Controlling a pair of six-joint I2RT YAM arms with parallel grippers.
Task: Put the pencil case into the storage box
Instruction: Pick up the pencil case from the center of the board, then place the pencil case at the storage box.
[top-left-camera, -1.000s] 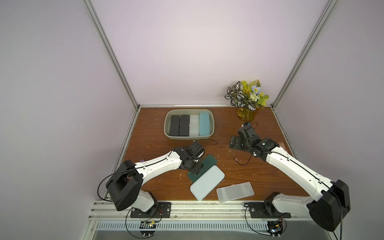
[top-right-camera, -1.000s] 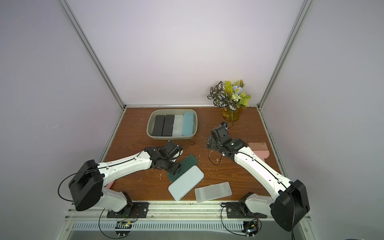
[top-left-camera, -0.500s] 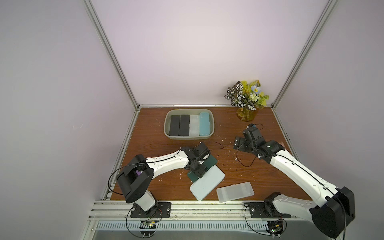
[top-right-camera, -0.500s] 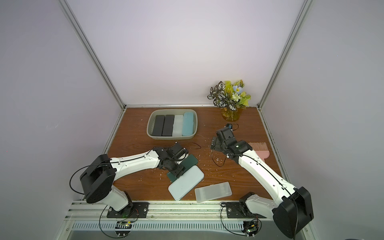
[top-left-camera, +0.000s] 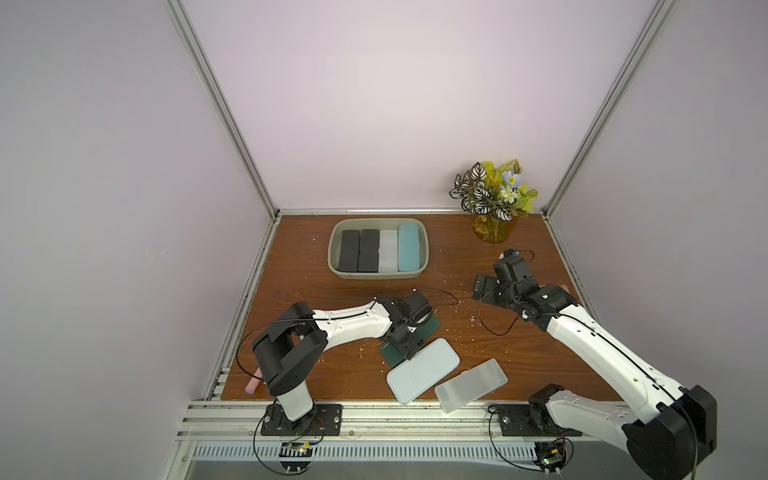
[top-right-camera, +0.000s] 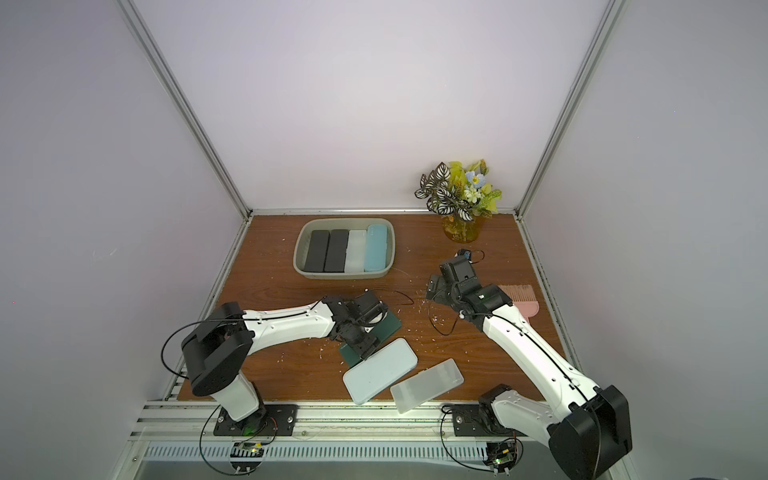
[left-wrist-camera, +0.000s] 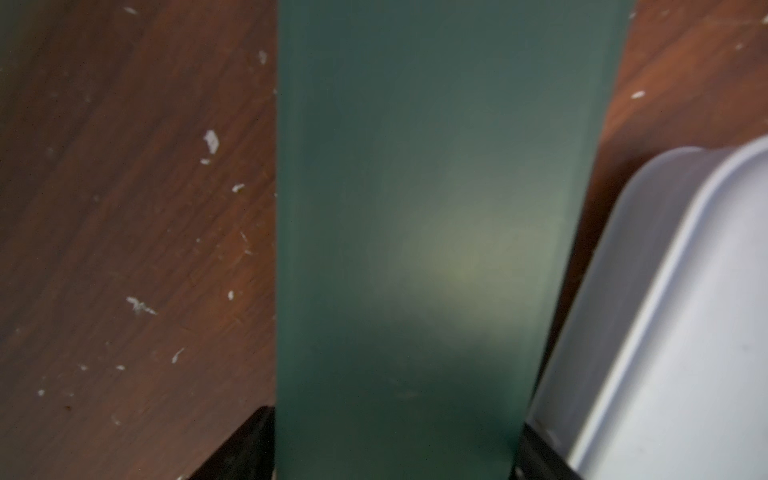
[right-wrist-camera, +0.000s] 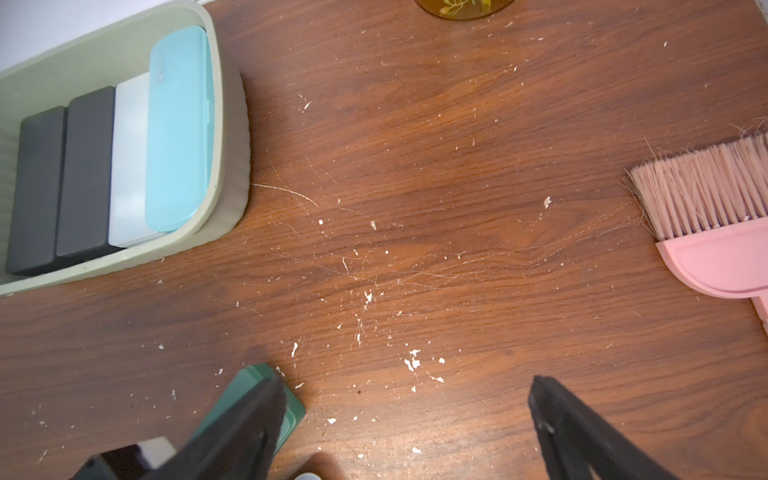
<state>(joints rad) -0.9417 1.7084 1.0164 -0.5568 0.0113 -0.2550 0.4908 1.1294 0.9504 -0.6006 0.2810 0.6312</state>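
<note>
Pencil case (left-wrist-camera: 415, 187): we're seeing left pincer (left-wrist-camera: 395, 424) straddling it in left wrist view only, grip unclear; right pincer (right-wrist-camera: 407, 382) hanging wide open.

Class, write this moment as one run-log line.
left pincer astride dark green case | right pincer open, empty | storage box holds four cases

Dark green pencil case (top-left-camera: 431, 328): middle covered by the left gripper (top-left-camera: 406, 347) in both top views; only its two ends show. In the left wrist view it is blurred and runs off the frame; whether the fingers (left-wrist-camera: 237, 449) press its sides cannot be told. Pale blue case (left-wrist-camera: 685, 332): cut off there by the frame edge. Pink brush (top-right-camera: 517, 293): partly behind the right arm. Pink object (top-left-camera: 252, 384), near left: mostly hidden, unidentifiable.
</note>
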